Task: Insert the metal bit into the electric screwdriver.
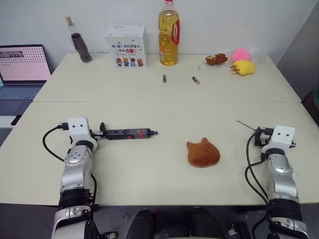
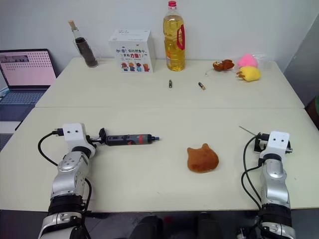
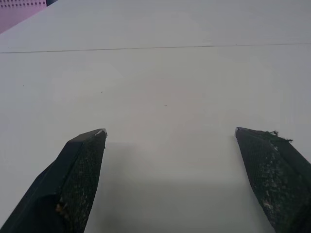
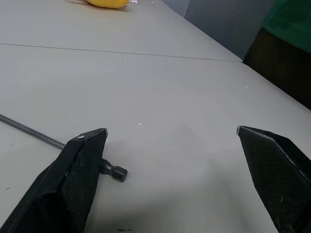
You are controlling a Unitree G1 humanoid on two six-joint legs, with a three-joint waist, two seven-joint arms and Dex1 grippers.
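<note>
The left gripper [image 3: 170,133] is gaping wide and empty, with the screwdriver [image 1: 128,133] lying just to its right, nose pointing toward the brown plush [image 1: 203,152]. The right gripper [image 4: 171,132] is also standing wide, with the bit [image 4: 58,143] lying beside its left finger. The thin bit is risking rolling or slipping away if a finger nudges it.

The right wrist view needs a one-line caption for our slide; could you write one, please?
Open right gripper over the table, the metal bit lying beside one finger, not yet grasped.
</note>
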